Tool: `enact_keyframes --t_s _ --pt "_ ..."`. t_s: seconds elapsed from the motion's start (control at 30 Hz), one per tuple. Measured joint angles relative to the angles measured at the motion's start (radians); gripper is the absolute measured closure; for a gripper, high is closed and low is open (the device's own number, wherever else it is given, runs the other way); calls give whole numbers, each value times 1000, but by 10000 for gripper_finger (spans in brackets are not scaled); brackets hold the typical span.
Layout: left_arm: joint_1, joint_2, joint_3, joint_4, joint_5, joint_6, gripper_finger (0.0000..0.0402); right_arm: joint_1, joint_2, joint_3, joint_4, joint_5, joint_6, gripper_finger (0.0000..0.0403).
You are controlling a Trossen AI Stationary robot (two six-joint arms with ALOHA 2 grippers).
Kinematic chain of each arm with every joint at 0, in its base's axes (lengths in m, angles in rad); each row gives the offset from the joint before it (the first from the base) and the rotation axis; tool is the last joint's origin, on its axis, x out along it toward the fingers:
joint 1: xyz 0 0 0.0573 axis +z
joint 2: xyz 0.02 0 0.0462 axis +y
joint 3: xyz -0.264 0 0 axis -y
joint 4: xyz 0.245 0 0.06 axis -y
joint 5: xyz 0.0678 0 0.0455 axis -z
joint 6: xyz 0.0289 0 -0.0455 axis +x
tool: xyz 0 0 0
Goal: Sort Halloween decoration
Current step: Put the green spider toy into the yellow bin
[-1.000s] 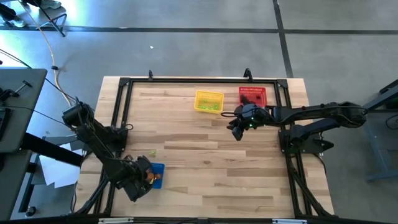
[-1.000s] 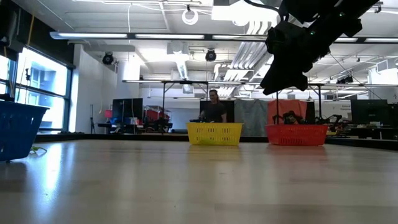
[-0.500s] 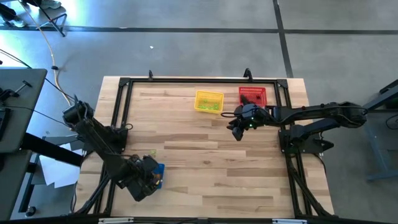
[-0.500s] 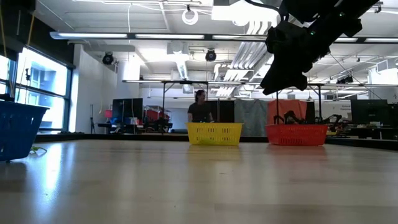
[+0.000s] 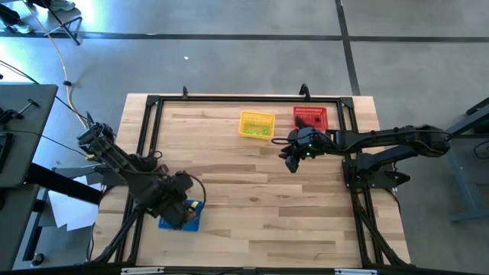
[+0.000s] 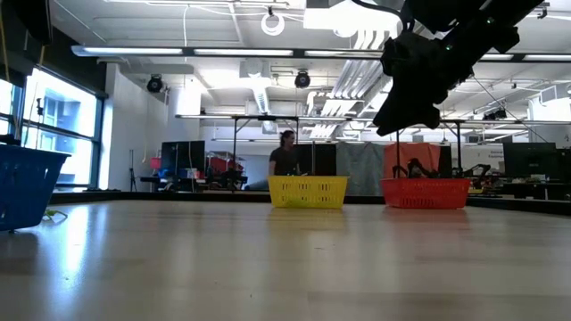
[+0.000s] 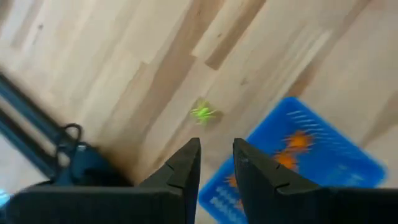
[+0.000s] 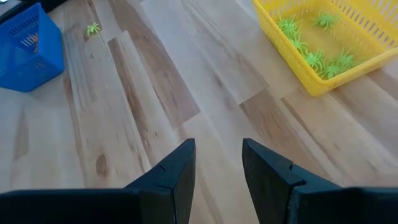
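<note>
I am a robot with two dark arms at a pale wooden bench (image 5: 260, 176) framed by black rails.

My left end effector (image 7: 216, 163) hangs above the near-left part of the bench, over the rim of a small blue plastic mesh basket (image 5: 182, 216). Its two dark fingers (image 7: 185, 169) stand a narrow gap apart and hold nothing. Inside the blue basket lie a few tiny orange trinkets (image 7: 297, 142). One tiny light green spider-shaped trinket (image 7: 203, 113) lies loose on the wood just beside that basket, apart from its wall.

My right end effector (image 8: 217, 163) hovers above the far-right part of the bench, close to a red plastic mesh basket (image 5: 310, 117) standing at the far edge. Its fingers (image 8: 176, 169) are parted with bare wood showing between them, and they hold nothing. To the left of the red basket, also at the far edge, stands a yellow plastic mesh basket (image 5: 256, 124). A cluster of light green spider trinkets (image 8: 314, 56) rests on its floor.

From bench height, the yellow and red baskets sit side by side in the distance, and the blue basket shows at the left edge. Beyond the bench, a person (image 6: 285, 153) stands in the room behind the yellow basket.
</note>
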Motion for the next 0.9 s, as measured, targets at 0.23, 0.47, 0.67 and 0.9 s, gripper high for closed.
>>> enact_keyframes --t_s 0.23,0.47,0.67,0.9 --pt "80 0 -65 -5 -1 167 321 0 0 0 0 19 -19 277" --pt "138 -8 -196 63 28 254 317 0 0 0 0 19 -19 277" --pt "186 -78 -354 267 105 315 316 0 0 0 0 18 -19 277" --pt "245 -189 -484 367 141 297 316 0 0 0 1 18 -19 277"
